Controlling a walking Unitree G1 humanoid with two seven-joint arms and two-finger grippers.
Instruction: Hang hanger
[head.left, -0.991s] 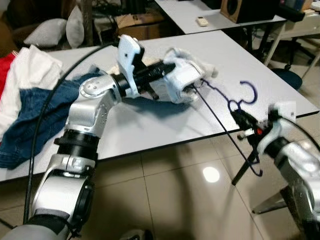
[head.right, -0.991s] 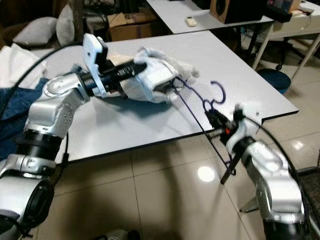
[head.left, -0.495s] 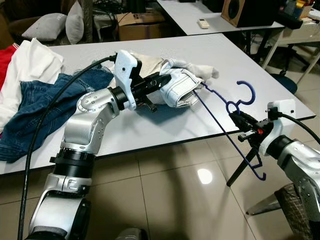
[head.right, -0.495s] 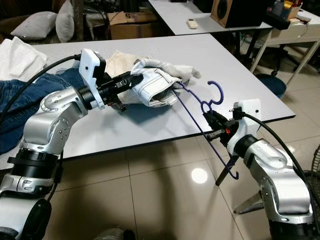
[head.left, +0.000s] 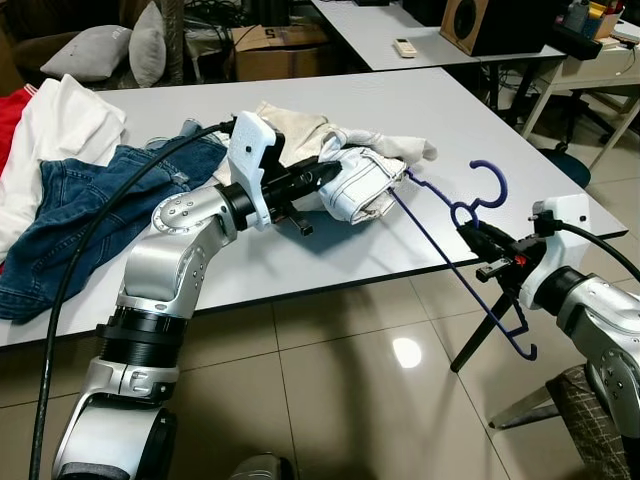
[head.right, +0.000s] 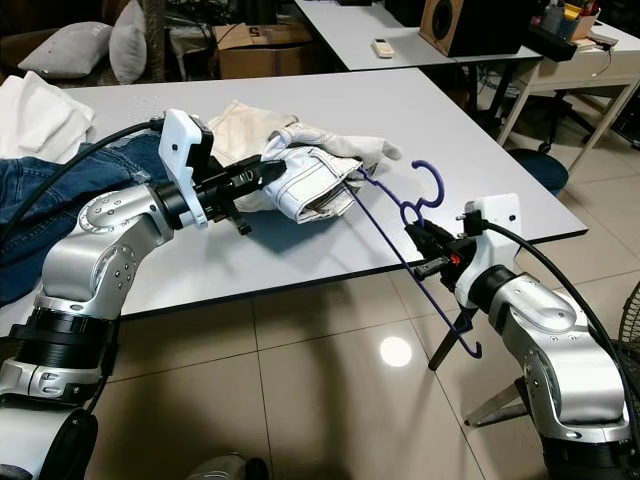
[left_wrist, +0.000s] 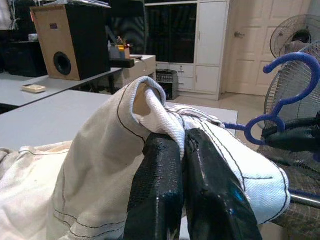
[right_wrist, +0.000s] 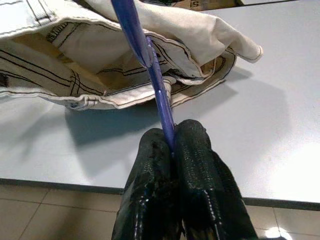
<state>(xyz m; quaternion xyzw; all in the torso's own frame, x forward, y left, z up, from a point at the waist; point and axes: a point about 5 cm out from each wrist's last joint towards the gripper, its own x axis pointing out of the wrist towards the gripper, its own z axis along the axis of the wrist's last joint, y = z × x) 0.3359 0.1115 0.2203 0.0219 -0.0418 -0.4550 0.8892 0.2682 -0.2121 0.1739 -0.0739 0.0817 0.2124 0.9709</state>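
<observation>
Two grippers engaged: one on a garment, one on a hanger.
Containers: a cardboard box (head.left: 272, 48) stands behind the table; its contents cannot be made out.
Left gripper (head.right: 268, 172): fingers pressed together, clamped on a fold of the white garment (head.right: 315, 175); in the left wrist view the cloth edge is pinched between both black fingers (left_wrist: 155, 175).
Right gripper (head.left: 472, 237): fingers closed on the blue hanger (head.left: 455, 245), gripping its wire just below the hook; the right wrist view shows the blue wire running out from between the fingertips toward the garment.
Blue hanger: one end is inside the white garment on the table (head.left: 500, 130); the hook stands up above the table's near right corner; the lower part hangs off the table edge over the tiled floor (head.left: 340, 400).
Left arm: elbow bent, forearm reaching forward and right across the table surface.
Right arm: forearm raised from the lower right, gripper pointing left at table-edge height.
Other items on table: blue jeans (head.left: 70, 215) and a white cloth (head.left: 60, 125) lie at the far left, well apart from the hanger.
</observation>
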